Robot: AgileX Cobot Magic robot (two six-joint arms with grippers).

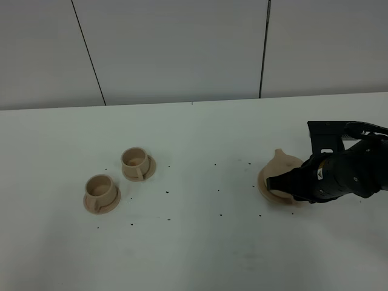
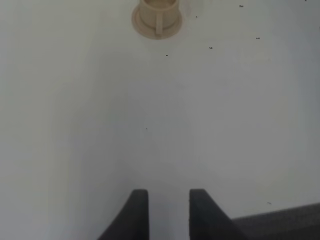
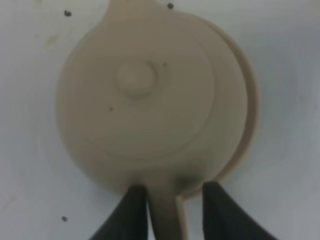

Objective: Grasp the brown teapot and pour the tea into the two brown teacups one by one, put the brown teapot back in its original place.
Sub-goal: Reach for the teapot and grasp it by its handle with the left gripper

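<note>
At 3 o'clock, the right gripper (image 3: 172,192), unclenched, straddles the handle (image 3: 167,215) of the squat matte-tan ceramic teapot (image 3: 150,100); left gripper (image 2: 168,197) released.

In the high view the right arm (image 1: 345,176) hides the handle side of the brown teapot (image 1: 285,162) and most of the plate (image 1: 265,187) beneath it. The right wrist view is blurred, and the teapot's handle (image 3: 167,210) runs off the picture's edge. The left wrist view crops one teacup (image 2: 157,15) at the edge.
</note>
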